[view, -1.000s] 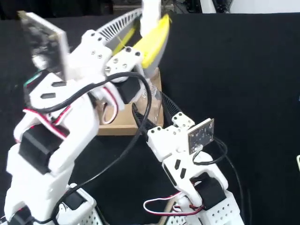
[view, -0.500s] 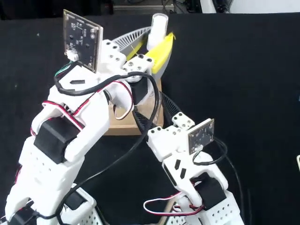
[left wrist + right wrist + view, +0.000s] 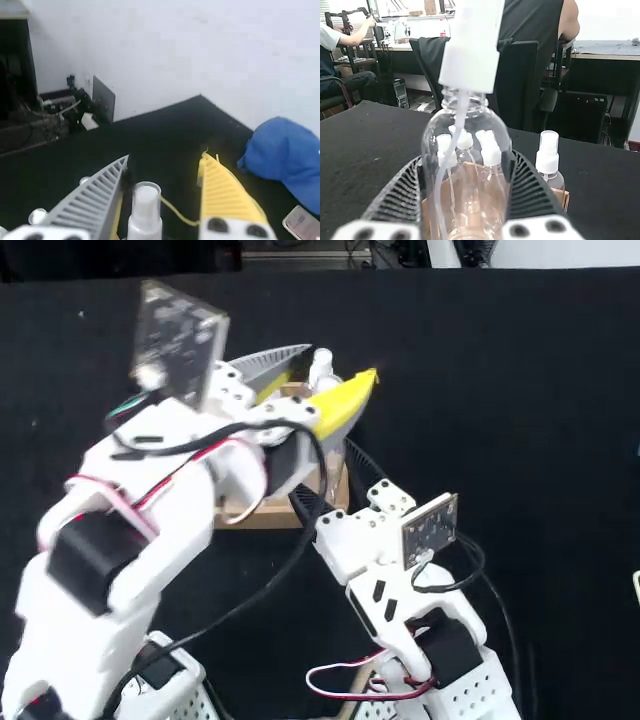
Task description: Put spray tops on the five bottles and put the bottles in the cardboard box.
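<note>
My right gripper (image 3: 468,160) is shut on a clear bottle (image 3: 465,170), held upright in front of the cardboard box (image 3: 561,198). A white spray top (image 3: 470,45) stands over the bottle's neck, its tube hanging inside. In the high view my left gripper (image 3: 336,362), one finger grey and one yellow, comes from above and is part open around this spray top (image 3: 322,365). The left wrist view has the spray top (image 3: 145,205) against the grey finger (image 3: 95,195), with the fingertips spread. The right gripper (image 3: 330,475) reaches up from the near edge to the box (image 3: 270,508).
Several capped bottles (image 3: 487,150) stand in the box, one (image 3: 547,160) at its corner. A blue cap (image 3: 285,155) and a phone (image 3: 300,220) lie on the black table beyond the left gripper. The left arm's body covers much of the box in the high view.
My left arm has come straight down, lowering the spray top from high above the box towards the held bottle. The right arm has kept still.
</note>
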Controlling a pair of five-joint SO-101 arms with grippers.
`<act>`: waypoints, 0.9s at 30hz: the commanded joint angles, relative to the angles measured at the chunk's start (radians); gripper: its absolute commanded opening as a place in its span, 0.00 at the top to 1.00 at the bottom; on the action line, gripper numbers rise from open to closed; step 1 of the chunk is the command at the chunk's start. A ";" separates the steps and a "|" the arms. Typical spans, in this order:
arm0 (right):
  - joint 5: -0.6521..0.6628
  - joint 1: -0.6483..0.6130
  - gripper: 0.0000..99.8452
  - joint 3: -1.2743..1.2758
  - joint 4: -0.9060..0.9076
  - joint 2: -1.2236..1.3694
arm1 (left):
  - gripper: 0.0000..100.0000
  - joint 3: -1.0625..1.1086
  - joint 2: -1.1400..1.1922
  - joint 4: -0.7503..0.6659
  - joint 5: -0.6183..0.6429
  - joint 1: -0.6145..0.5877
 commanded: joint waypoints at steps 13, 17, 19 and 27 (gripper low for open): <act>0.000 0.259 0.99 -0.013 -0.031 -0.013 | 0.80 0.203 -0.077 0.002 -0.008 -0.839; 0.000 0.374 0.99 -0.013 -0.020 -0.012 | 0.80 0.390 -0.086 0.002 -0.008 -1.009; 0.000 0.417 0.99 -0.028 0.005 -0.012 | 0.80 0.479 -0.083 0.000 -0.005 -1.081; 0.109 0.606 0.99 -0.200 0.104 0.156 | 0.80 0.886 -0.087 -0.209 0.000 -1.194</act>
